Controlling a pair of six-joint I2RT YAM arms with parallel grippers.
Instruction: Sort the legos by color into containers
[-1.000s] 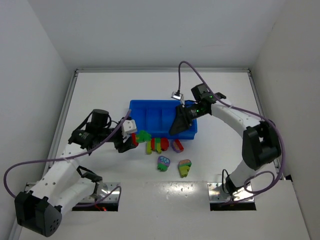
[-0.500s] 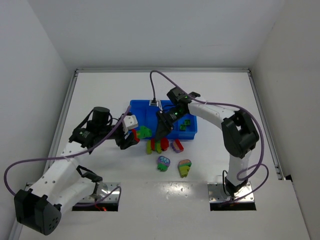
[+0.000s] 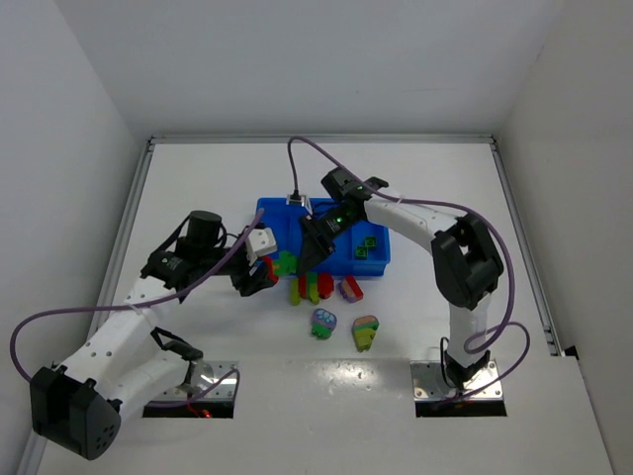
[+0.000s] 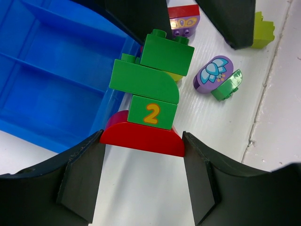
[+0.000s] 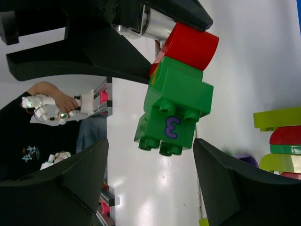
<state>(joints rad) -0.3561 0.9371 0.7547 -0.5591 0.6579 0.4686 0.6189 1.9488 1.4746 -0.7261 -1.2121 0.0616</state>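
Beside the blue tray (image 4: 47, 70), the left gripper (image 4: 141, 146) has its jaws clamped on a red-green lego cluster (image 4: 150, 84), the right gripper (image 5: 150, 141) its jaws wide around it.

The right arm is swinging from the bench's right edge toward its left edge, crossing the blue tray (image 3: 269, 220). The right gripper (image 3: 309, 259) is arriving over the tray's near-left corner, jaws spread, closing on the green-and-red lego cluster (image 3: 286, 263). Two green legos (image 3: 368, 245) in the rightmost compartment are now showing, uncovered by the arm. The left gripper (image 3: 259, 277), clamped on the cluster's red base, is holding it still.
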